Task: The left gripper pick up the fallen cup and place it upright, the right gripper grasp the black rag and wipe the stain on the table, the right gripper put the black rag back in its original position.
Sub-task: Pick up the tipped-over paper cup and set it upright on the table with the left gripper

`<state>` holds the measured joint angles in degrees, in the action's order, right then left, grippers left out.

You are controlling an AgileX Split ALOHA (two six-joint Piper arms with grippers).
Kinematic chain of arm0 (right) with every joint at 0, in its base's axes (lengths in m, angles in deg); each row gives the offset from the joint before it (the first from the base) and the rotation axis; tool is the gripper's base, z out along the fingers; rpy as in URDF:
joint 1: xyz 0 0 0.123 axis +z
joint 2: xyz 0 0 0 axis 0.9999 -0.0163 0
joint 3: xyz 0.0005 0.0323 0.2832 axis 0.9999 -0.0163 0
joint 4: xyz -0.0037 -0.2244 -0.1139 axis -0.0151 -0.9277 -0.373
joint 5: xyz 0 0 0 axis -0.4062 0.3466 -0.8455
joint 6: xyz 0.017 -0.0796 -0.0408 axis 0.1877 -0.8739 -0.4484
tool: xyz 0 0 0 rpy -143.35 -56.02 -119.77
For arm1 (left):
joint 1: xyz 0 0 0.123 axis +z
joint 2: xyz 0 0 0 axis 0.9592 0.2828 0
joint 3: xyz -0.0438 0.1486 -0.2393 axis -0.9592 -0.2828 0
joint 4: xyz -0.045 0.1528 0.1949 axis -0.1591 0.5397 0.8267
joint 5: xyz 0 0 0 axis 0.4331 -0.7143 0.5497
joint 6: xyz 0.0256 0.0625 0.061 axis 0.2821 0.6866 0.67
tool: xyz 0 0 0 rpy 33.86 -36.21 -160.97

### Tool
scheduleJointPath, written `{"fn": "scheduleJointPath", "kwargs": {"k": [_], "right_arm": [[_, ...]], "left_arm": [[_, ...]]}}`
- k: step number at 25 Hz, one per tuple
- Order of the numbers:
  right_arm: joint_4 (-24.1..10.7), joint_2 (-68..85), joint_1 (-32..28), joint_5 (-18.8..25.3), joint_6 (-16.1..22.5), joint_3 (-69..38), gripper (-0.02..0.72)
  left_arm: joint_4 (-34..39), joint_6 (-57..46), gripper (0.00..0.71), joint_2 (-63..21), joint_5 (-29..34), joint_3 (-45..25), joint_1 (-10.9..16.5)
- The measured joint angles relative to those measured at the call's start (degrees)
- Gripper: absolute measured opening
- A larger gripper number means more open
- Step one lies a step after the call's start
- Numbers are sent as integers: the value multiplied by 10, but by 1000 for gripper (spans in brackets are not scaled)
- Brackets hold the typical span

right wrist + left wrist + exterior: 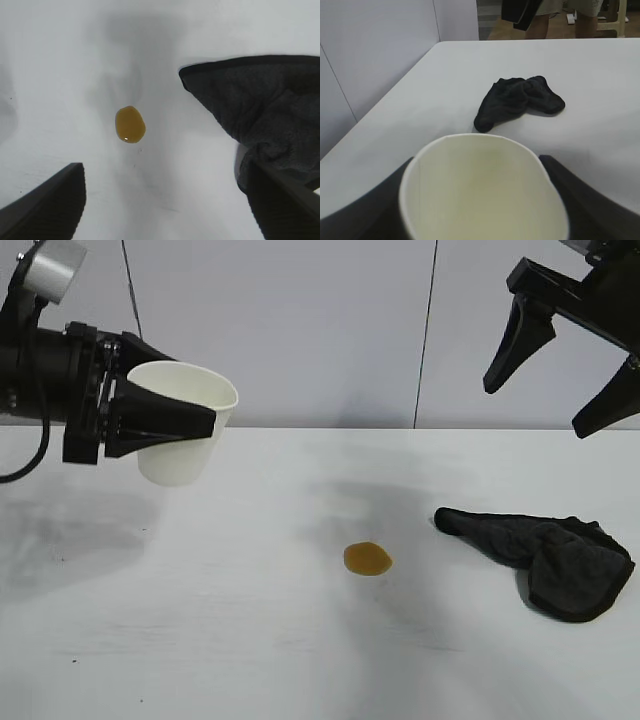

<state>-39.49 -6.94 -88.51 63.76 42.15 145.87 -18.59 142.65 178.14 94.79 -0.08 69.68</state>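
Left hand: the left hand (205,420) is at the left of the exterior view, raised above the counter (200,620), its two black fingers (165,420) closed on the sides of the paper cup (185,425).
Paper cup: white, tapered, held clear of the counter with its mouth up and tilted a little; the left wrist view looks straight into its open mouth (482,192), with a dark finger (585,200) on either side of the rim.
Right hand: the right hand (565,385) hangs high at the upper right of the exterior view, well above the counter, its fingers (515,345) spread wide in a V and holding nothing; the right wrist view shows both finger (47,205) tips far apart over the counter.
Black rag: the black rag (550,555) lies crumpled on the counter at the right, below the right hand and apart from it; it also shows in the left wrist view (517,100) and the right wrist view (260,115).
Stain: the amber-brown oval stain (367,559) sits near the middle of the counter, between the cup's side and the rag, near the rag's pointed end but not touching it (130,124).
Counter: white, matte, faintly scuffed.
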Motion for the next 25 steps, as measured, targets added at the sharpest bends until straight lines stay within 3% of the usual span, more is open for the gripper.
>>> {"fn": "scheduleJointPath", "kwargs": {"k": [7, 18, 25], "right_arm": [[-2, 0, 0, 0, -1, 0, 608], [-8, 0, 0, -12, -1, 0, 608], [-9, 0, 0, -12, -1, 0, 608]], "left_arm": [[-9, 0, 458, 93, -9, -5, 0], [-11, 15, 458, 101, -8, -5, 0], [-11, 15, 555, 101, -8, -5, 0]]}}
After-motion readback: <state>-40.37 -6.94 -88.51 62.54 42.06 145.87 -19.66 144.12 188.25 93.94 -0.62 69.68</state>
